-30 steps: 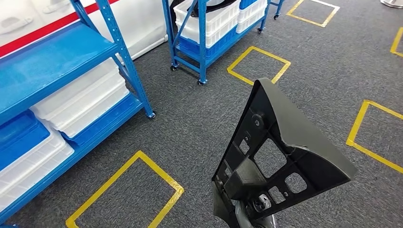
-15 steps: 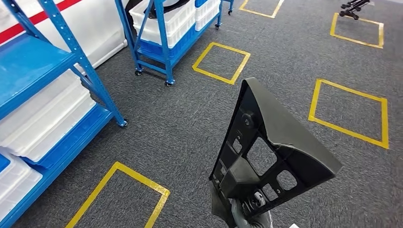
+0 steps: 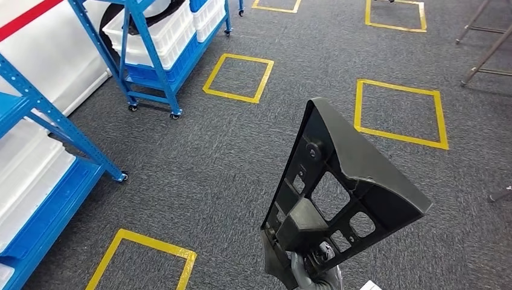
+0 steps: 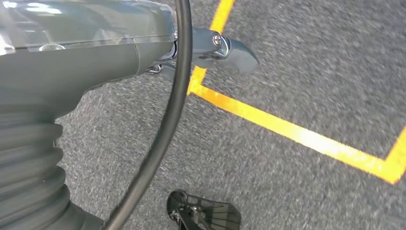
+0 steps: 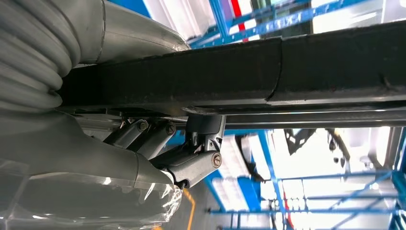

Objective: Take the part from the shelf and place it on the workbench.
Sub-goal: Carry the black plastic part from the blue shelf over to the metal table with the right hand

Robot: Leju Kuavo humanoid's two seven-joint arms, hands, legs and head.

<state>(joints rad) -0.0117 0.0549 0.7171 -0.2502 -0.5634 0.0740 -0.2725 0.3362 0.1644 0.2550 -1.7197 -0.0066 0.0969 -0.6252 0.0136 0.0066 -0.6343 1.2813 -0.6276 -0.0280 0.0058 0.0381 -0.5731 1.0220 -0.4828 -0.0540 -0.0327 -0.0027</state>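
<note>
The part (image 3: pixel 347 193), a dark triangular plastic bracket with several cut-out windows, is held upright by the right hand (image 3: pixel 314 272), whose fingers (image 5: pixel 194 163) are closed around its lower edge; in the right wrist view the same part (image 5: pixel 239 76) is seen as a dark bar clamped against the palm. It is judged to be carried tall and close to the body so that it stays clear of the racks while the robot walks, the shelf stage being apparently done and the workbench not yet reached. The left hand (image 4: pixel 210 48) is seen hanging over the grey carpet (image 4: pixel 311 62), with nothing visibly held; its fingers are spread open. Two blue shelving units are counted: a large one (image 3: pixel 54 133) at the near left, loaded with white bins, and a wheeled one (image 3: pixel 157 48) further back, also carrying white crates. Four yellow taped squares are fully or mostly visible on the floor, the nearest (image 3: pixel 139 257) lying at the lower left. Thin metal legs (image 3: pixel 483 54) are seen at the upper right.
</note>
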